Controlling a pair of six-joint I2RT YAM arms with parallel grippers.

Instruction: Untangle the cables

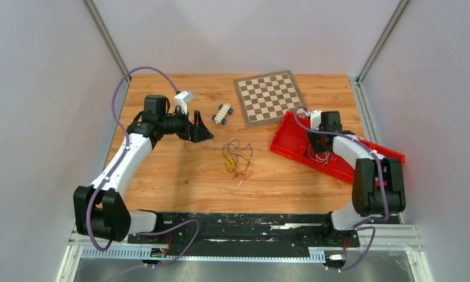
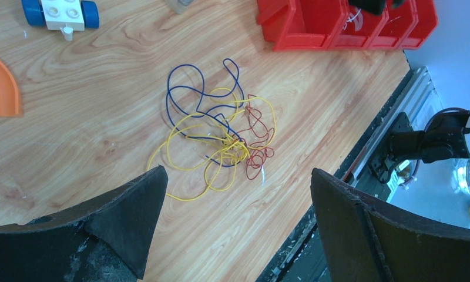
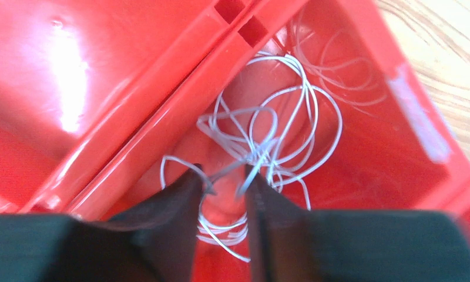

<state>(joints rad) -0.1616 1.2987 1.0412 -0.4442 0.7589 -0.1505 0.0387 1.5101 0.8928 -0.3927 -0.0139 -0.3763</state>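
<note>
Down in red bin point(image 3: 103, 88), white cable point(image 3: 262, 154) loose between parted right fingers point(image 3: 253, 194). Looks like a sorted-strand drop-off. Ahead of wide-open, empty left fingers point(image 1: 200, 130): yellow-blue-red tangle point(image 2: 230, 147) on counter point(image 2: 103, 106), lined up for next pick.

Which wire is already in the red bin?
The white wire, in the bin at the right claw; blue, yellow and red wires lie tangled on the table.
</note>
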